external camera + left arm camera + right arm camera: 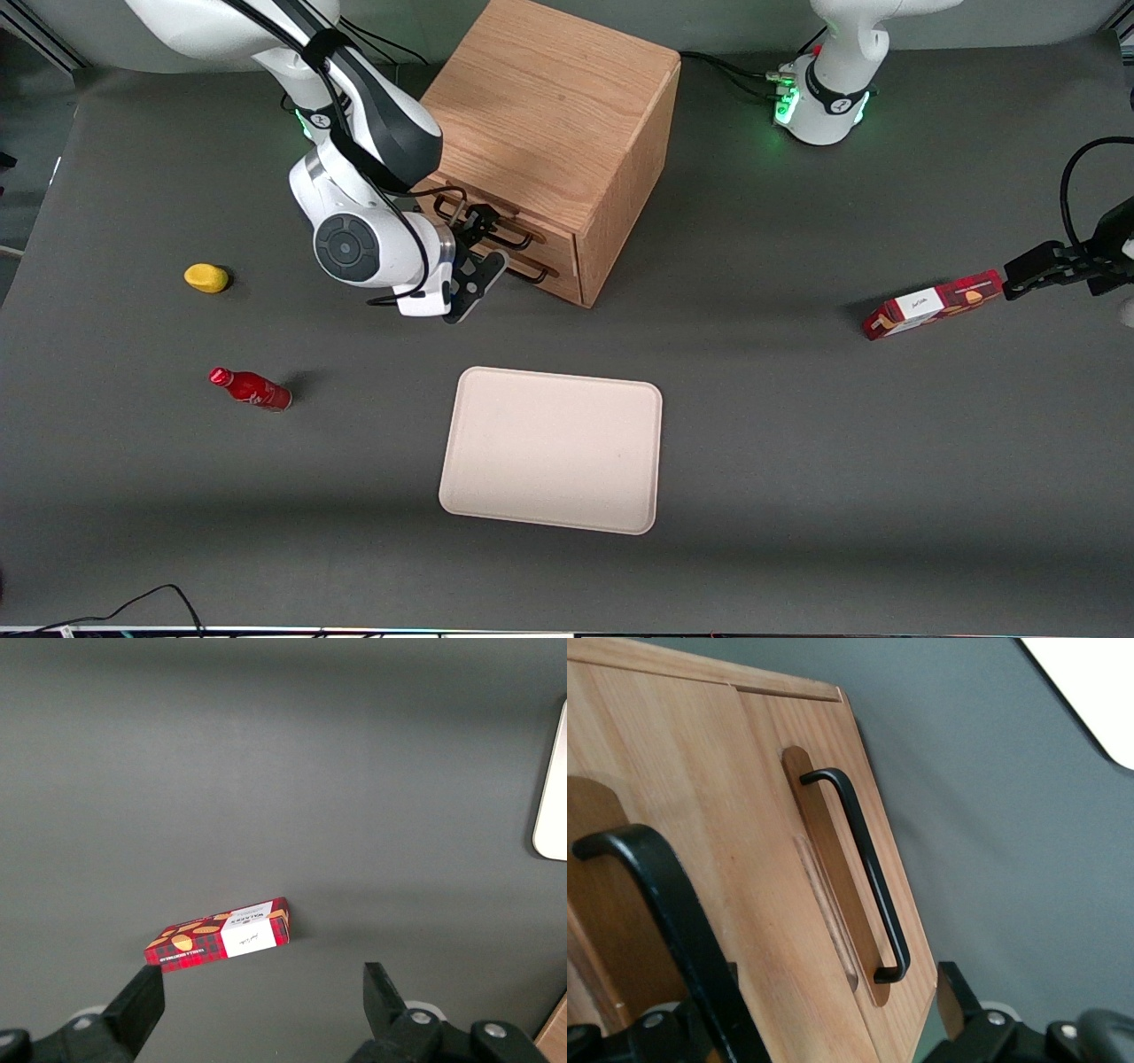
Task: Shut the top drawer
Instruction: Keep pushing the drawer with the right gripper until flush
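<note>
The light oak cabinet (554, 115) stands at the back of the table. The top drawer (496, 217) has a black wire handle (523, 237); its front looks nearly level with the lower drawer front (554, 270). My right gripper (481, 252) is open right in front of the drawer fronts, one finger by the top handle and one lower. In the right wrist view the top drawer's front (726, 842) and its handle (673, 912) are very close. The gripper (824, 1010) spans the front, its fingers either side. The lower drawer's handle (864, 868) shows beside the rim notch (824, 904).
A cream tray (551, 447) lies nearer the front camera than the cabinet. A red bottle (251, 388) and a yellow object (205, 277) lie toward the working arm's end. A red box (935, 304) lies toward the parked arm's end and shows in the left wrist view (221, 935).
</note>
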Available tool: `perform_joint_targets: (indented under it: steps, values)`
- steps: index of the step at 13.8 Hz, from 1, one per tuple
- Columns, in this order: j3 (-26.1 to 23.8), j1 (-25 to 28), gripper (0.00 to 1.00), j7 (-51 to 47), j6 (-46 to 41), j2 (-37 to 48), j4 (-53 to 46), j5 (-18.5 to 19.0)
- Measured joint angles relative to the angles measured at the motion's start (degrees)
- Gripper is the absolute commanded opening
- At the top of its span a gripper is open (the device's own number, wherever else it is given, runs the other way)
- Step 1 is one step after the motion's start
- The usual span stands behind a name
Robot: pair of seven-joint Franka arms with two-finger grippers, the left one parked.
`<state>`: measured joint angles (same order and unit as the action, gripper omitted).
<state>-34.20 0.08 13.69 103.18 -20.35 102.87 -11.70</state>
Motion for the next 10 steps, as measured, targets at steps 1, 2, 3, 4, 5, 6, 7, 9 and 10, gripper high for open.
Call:
perform_joint_targets:
  steps: [1, 2, 3, 4, 5, 6, 7, 9, 10]
  values:
    - [-0.02, 0.0, 1.0, -0.02, 0.16, 0.09, 0.12, 0.0]
    - [-0.02, -0.01, 1.0, -0.03, 0.24, 0.16, 0.19, 0.0]
    - [-0.02, -0.02, 1.0, -0.04, 0.29, 0.19, 0.23, 0.0]
    - [-0.03, -0.02, 1.0, -0.04, 0.33, 0.23, 0.25, 0.0]
    - [-0.04, -0.05, 1.0, -0.04, 0.4, 0.27, 0.26, 0.0]
    - [-0.07, -0.13, 1.0, -0.04, 0.48, 0.31, 0.25, 0.0]
    - [-0.13, -0.23, 1.0, -0.04, 0.53, 0.34, 0.15, 0.0]
    - [-0.27, -0.45, 1.0, -0.05, 0.48, 0.51, -0.62, -0.03]
    - [-0.27, -0.57, 1.0, -0.05, 0.24, 0.67, -1.23, -0.03]
